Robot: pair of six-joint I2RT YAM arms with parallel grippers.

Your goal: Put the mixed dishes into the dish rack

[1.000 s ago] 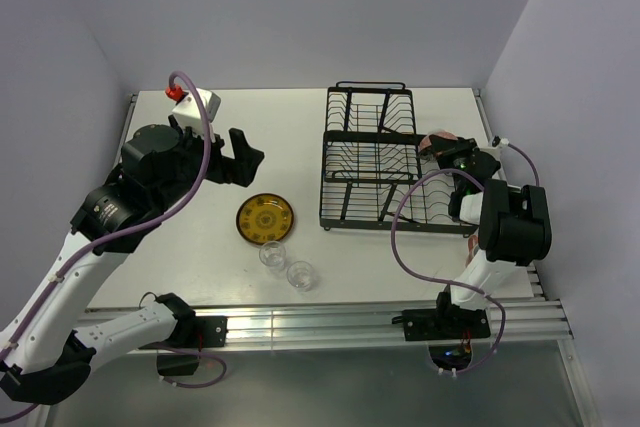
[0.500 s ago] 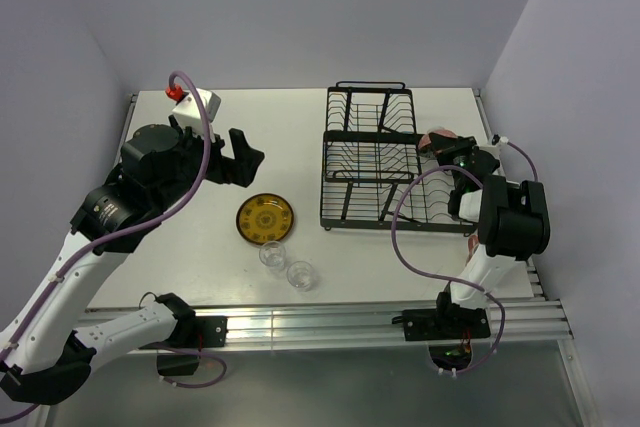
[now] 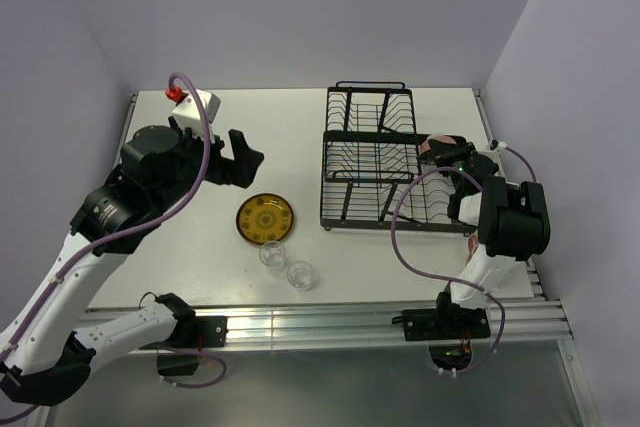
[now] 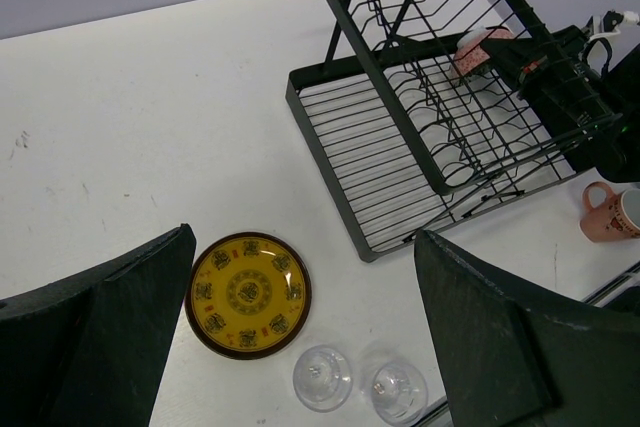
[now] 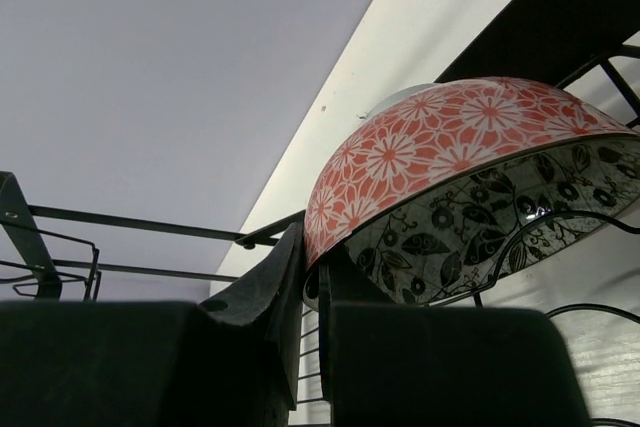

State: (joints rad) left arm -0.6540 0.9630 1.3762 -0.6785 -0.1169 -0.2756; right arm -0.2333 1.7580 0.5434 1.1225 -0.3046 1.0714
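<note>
My right gripper (image 5: 318, 277) is shut on the rim of a small bowl (image 5: 450, 157), red-flowered outside and black-and-white inside. It holds the bowl (image 3: 440, 143) tilted over the right end of the black wire dish rack (image 3: 370, 162). The yellow plate (image 3: 265, 218) lies flat on the table left of the rack. Two clear glass tumblers (image 3: 272, 255) (image 3: 301, 274) stand just in front of it. My left gripper (image 3: 245, 159) hangs open high above the table. In its wrist view the plate (image 4: 247, 294) and tumblers (image 4: 322, 378) lie below and between its fingers.
A pink mug (image 4: 612, 212) stands on the table by the rack's right front corner, close to the right arm. The rack (image 4: 440, 117) has an upper tier and rows of upright slots. Walls close in the table at the back and both sides.
The right arm has shifted slightly at the rack's right end, the bowl still in its grip. The left arm has not moved.
</note>
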